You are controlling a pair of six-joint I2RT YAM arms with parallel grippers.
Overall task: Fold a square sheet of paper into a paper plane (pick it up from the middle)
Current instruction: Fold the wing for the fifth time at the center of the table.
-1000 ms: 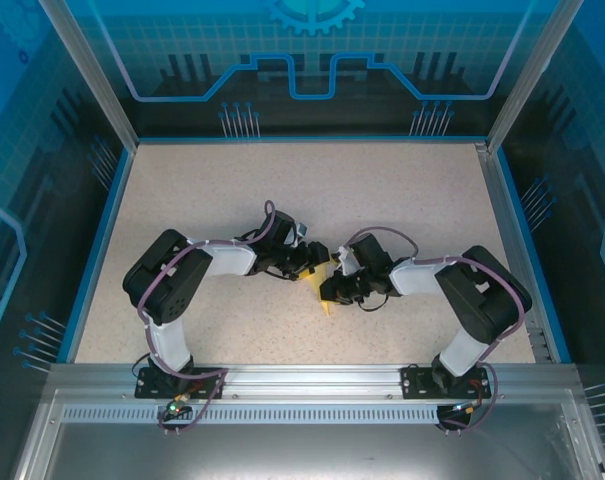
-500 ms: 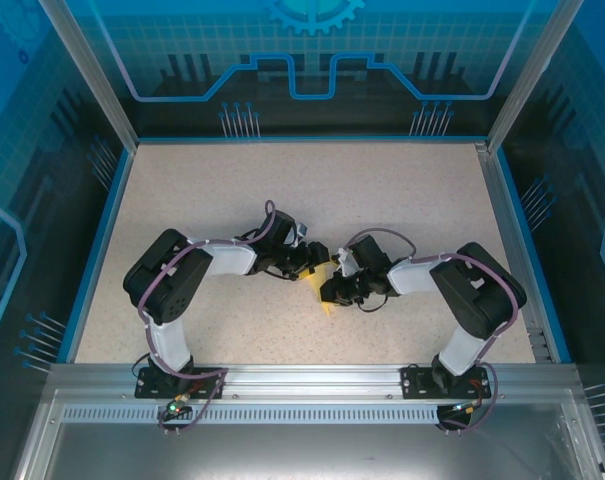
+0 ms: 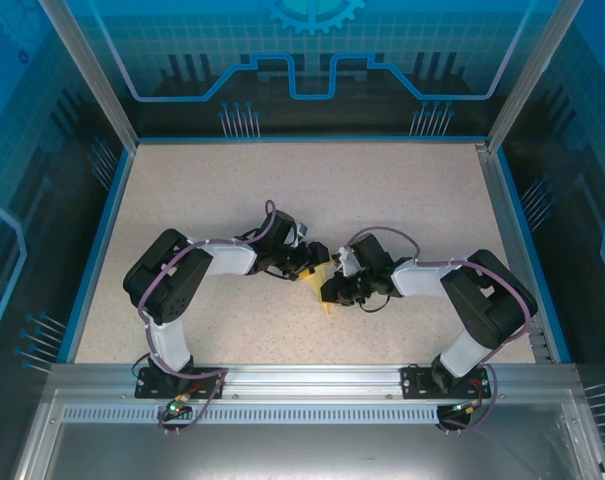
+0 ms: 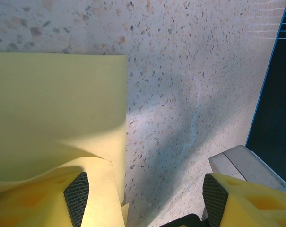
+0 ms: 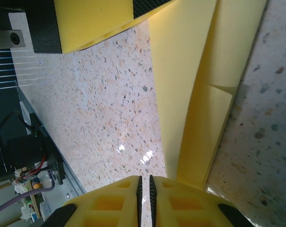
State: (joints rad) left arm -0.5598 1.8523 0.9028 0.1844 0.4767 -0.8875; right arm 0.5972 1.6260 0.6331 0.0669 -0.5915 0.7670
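1. Speckled beige tabletop [image 3: 402, 200]: being enclosed by a blue rim and blue translucent panels [image 3: 312, 60].
2. Pale-yellow, partly folded square sheet of paper [image 3: 324, 298]: being supported by the table's centre, between both grippers.
3. Left gripper [image 4: 145, 194]: being held wide open, with nothing being clasped. One black-padded finger [image 4: 76, 191] is being positioned over the paper's curled edge.
4. Right gripper [image 5: 144, 187]: being held almost closed, with a thin slit showing. The paper's end is being met by one finger's side; whether it is being pinched cannot be told.

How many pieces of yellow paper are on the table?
1: the folded paper, centre of the table, between the left hand and right hand; more could hide underneath.
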